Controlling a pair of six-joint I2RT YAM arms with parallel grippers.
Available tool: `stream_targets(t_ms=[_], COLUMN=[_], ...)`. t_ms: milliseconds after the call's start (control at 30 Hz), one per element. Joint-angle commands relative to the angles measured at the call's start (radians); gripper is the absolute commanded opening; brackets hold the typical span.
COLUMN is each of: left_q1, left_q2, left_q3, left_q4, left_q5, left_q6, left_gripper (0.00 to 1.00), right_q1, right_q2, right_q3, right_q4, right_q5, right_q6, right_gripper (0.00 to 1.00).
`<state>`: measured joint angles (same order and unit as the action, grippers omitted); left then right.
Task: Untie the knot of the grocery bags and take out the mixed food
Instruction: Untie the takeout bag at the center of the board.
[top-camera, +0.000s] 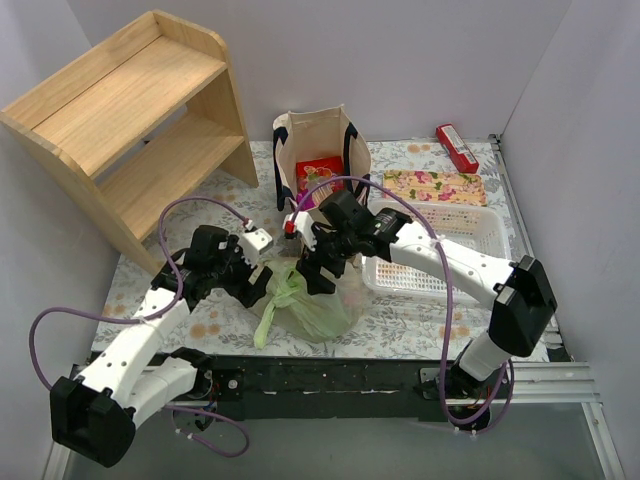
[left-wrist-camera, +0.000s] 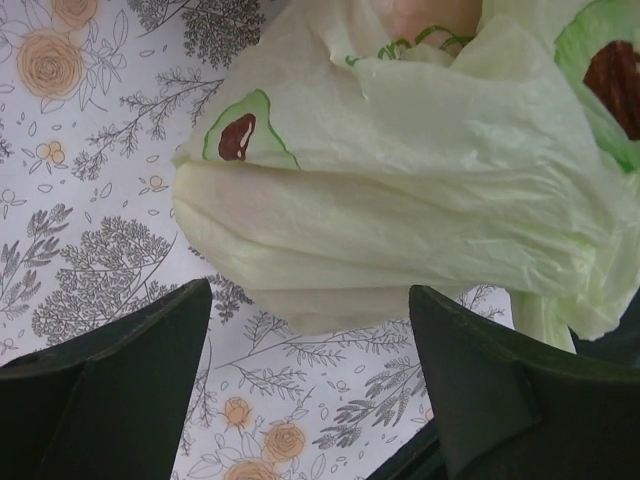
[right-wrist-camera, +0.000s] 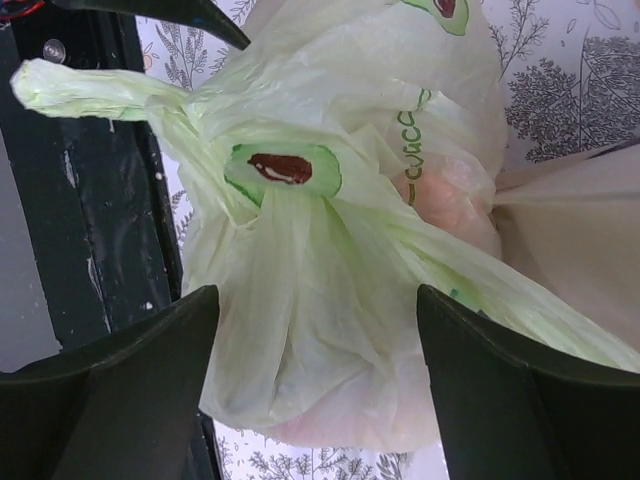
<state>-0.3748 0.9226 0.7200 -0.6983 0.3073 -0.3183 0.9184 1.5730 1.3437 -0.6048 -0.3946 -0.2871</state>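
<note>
The pale green plastic bag (top-camera: 305, 300) lies on the floral cloth at the near middle, tied shut. Its knot (top-camera: 283, 284) leaves a loose ear (top-camera: 263, 325) hanging toward the near edge. My left gripper (top-camera: 252, 276) is open just left of the bag. In the left wrist view the bag (left-wrist-camera: 400, 180) sits just ahead of the open gripper (left-wrist-camera: 310, 350). My right gripper (top-camera: 318, 272) is open over the bag's far side. In the right wrist view the bag (right-wrist-camera: 330, 290) bulges between the open fingers, with the knot (right-wrist-camera: 195, 120) beyond. Something pinkish-orange (right-wrist-camera: 445, 200) shows through the plastic.
The beige tote (top-camera: 315, 160) with navy straps stands behind the bag with a red packet (top-camera: 320, 172) inside. A white slotted basket (top-camera: 440, 250) lies at the right under the right arm. A wooden shelf (top-camera: 130, 120) fills the far left. A red packet (top-camera: 457, 147) lies at the back right.
</note>
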Motion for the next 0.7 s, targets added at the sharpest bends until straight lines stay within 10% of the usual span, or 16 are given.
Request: stream_targets(t_ms=[0,167,300,667], left_q1=[0.004,0.004,0.004,0.013], left_q2=[0.013,0.035,0.036,-0.034], left_q3=[-0.004,-0.005,-0.017,-0.074], left_q4=[0.059,0.049,0.025,-0.082], left_q5=[0.056,0.128,0.142,0.009], left_q6=[0.042,0.056,0.090,0.140], left_gripper=[0.73,0.29,0.00,0.00], right_q1=[0.031,0.043,0.040,-0.108], right_q2=[0.027,0.024,-0.011,-0.233], right_q3=[0.049,0.037,0.017,-0.158], right_q4=[0.054,0.071,0.071,0.013], right_q5=[0.011,0.066,0.034,0.004], right_q6=[0.038,0.039,-0.006,-0.041], right_gripper=[0.86,0.51,0.04,0.01])
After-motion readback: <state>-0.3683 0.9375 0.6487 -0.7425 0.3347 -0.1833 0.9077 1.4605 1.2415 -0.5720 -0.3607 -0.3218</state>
